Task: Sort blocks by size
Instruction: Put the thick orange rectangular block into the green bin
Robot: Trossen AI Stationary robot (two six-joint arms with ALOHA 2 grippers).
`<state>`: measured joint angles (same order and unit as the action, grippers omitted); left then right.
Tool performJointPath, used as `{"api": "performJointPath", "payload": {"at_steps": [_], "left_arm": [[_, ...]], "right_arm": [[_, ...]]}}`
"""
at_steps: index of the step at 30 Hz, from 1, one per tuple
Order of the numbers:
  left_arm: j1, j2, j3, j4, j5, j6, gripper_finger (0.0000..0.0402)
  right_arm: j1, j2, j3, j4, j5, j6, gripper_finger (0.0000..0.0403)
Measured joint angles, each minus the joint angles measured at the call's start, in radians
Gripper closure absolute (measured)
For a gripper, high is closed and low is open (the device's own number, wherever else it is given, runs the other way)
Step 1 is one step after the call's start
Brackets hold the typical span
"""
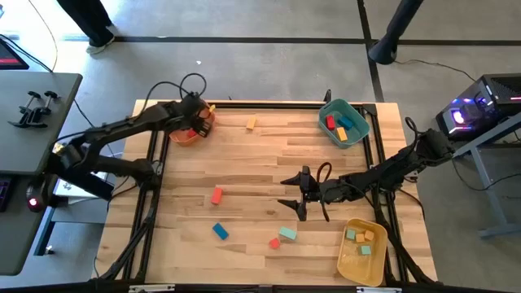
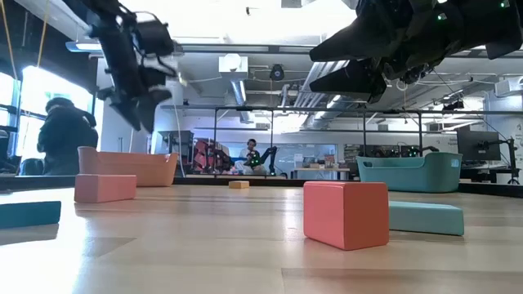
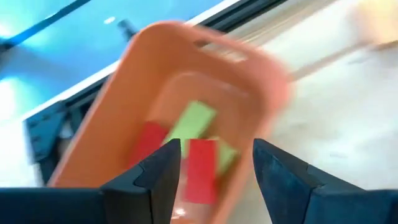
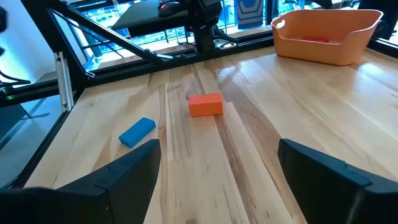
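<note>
My left gripper [image 1: 198, 122] hangs open over the orange bin [image 1: 189, 133] at the table's far left. In the left wrist view its fingers [image 3: 165, 165] stand apart above the red [image 3: 200, 168] and green [image 3: 191, 121] blocks lying in the bin, touching nothing. My right gripper [image 1: 289, 192] is open and empty above the table's middle. On the table lie an orange-red block [image 1: 216, 194], a blue block [image 1: 221, 231], a teal block [image 1: 287, 233], a small red block [image 1: 274, 242] and a small orange block [image 1: 251, 123].
A teal bin [image 1: 356, 124] at the far right holds red, blue and yellow blocks. A yellow bin [image 1: 352, 262] at the near right holds teal and orange blocks. A black frame runs round the table. A person stands beyond the far edge [image 1: 91, 24].
</note>
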<state>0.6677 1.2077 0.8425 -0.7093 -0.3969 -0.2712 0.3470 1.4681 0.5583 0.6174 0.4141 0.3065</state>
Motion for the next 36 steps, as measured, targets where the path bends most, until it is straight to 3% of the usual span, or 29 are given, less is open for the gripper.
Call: {"api": "performJointPath", "payload": {"at_steps": [5,11,13,17,23,29,36], "left_arm": [[-0.146,-0.096,-0.014,0.066,0.030,-0.006,0.0215],[-0.409,-0.158,-0.151,0.389,0.031,-0.037,0.0214],[-0.505,-0.158,-0.218,0.552,0.066,-0.041,0.0214],[-0.686,-0.147,-0.356,1.040,0.153,-0.035,0.0214],[-0.912,-0.114,-0.471,1.577,0.151,0.130,0.0214],[-1.066,-0.108,-0.438,1.641,0.106,0.296,0.0216],[-1.163,-0.107,-0.400,1.613,0.017,0.419,0.0222]], "right_arm": [[0.000,0.000,0.000,-0.001,0.000,0.000,0.0080],[0.000,0.000,0.000,-0.001,0.000,0.000,0.0080],[0.000,0.000,0.000,-0.001,0.000,-0.001,0.0080],[0.000,0.000,0.000,-0.001,0.004,-0.017,0.0080],[0.018,-0.010,0.000,0.001,0.005,-0.077,0.0080],[0.083,-0.126,0.000,-0.013,0.112,-0.184,0.0080],[0.140,-0.242,0.000,-0.063,0.269,-0.237,0.0080]]}}
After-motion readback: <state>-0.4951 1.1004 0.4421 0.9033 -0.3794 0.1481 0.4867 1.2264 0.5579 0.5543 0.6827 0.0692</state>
